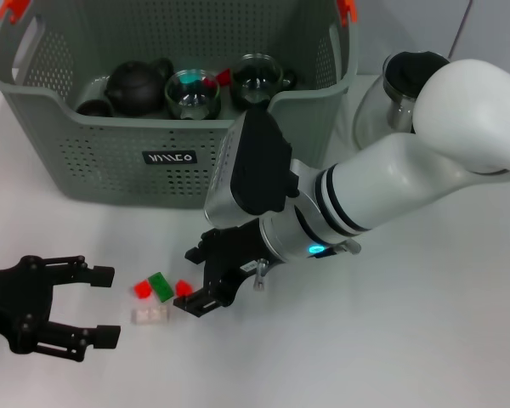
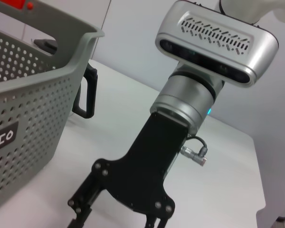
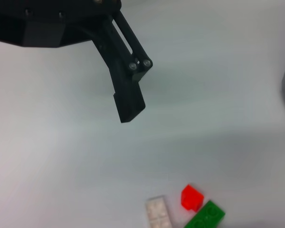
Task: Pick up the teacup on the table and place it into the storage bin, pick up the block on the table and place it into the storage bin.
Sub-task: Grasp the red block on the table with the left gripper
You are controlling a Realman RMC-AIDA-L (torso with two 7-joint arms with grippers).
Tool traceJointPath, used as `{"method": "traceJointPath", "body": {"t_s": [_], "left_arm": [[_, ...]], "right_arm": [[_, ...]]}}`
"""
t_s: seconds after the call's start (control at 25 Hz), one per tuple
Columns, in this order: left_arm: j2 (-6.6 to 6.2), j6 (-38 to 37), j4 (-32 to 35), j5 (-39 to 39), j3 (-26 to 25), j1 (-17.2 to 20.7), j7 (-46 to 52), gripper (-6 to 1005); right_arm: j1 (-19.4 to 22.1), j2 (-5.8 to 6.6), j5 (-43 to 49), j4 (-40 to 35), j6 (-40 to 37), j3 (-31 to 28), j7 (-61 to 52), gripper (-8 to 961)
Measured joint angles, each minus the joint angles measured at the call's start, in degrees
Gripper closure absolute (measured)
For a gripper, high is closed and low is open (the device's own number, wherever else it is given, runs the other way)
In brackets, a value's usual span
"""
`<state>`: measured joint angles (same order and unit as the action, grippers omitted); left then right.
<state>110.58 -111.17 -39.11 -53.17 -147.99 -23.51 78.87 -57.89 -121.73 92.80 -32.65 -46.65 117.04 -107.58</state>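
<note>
The storage bin (image 1: pixel 110 161) stands at the back, grey-green and perforated, also in the left wrist view (image 2: pixel 28 95). Inside it lie two glass teacups (image 1: pixel 194 93) and a dark teapot (image 1: pixel 138 85). On the table lie small blocks: a red one (image 1: pixel 142 289), a green one (image 1: pixel 161 286), another red one (image 1: pixel 183 288) and a white one (image 1: pixel 150 315). My right gripper (image 1: pixel 193 281) is open, low over the table, with the second red block just at its fingertips. My left gripper (image 1: pixel 108 306) stands open left of the blocks, holding nothing.
A glass jar with a dark lid (image 1: pixel 391 102) stands right of the bin, behind my right arm. A black handle-shaped piece (image 2: pixel 85 92) shows beside the bin's corner. In the right wrist view the white (image 3: pixel 157 213), red (image 3: pixel 192 196) and green (image 3: pixel 206 217) blocks lie together.
</note>
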Motion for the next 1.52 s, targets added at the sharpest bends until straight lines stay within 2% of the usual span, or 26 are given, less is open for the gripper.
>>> {"method": "traceJointPath", "body": {"t_s": [0.2,0.4,0.68,0.96,1.16,1.28,1.52], "left_arm": [[0.49,-0.16,-0.43,0.00,0.04,-0.44,0.26,50],[0.27,-0.89,-0.67,0.00,0.17,-1.32,0.81,50],[0.21,-1.69,-1.91,0.00,2.03,-2.31,1.83,51],[0.13,-1.69,-2.01,0.00,4.18,-3.08,2.49,51],[0.58,-1.18,-2.03,0.01,5.79,-4.27,2.36,51],[0.83,-0.95,-1.86,0.06,7.25,-5.40,2.23,51],[1.69,0.07,-2.67,0.11,7.91,-7.10,2.35,51]], "right_arm": [[0.72,0.16,-0.18,-0.93,-1.42,0.59,0.49,212],[2.73,1.40,0.02,-3.87,-5.10,-2.37,1.12,212],[4.65,2.99,5.67,-5.02,-21.35,-21.36,4.86,208],[7.88,5.60,13.69,-10.83,-37.09,-37.90,1.47,205],[9.15,7.48,18.09,-13.18,-45.23,-46.10,-1.33,194],[9.18,7.83,18.87,-13.22,-48.07,-47.99,-1.56,180],[9.47,8.16,19.99,-13.44,-52.05,-50.26,-2.47,9]]}}
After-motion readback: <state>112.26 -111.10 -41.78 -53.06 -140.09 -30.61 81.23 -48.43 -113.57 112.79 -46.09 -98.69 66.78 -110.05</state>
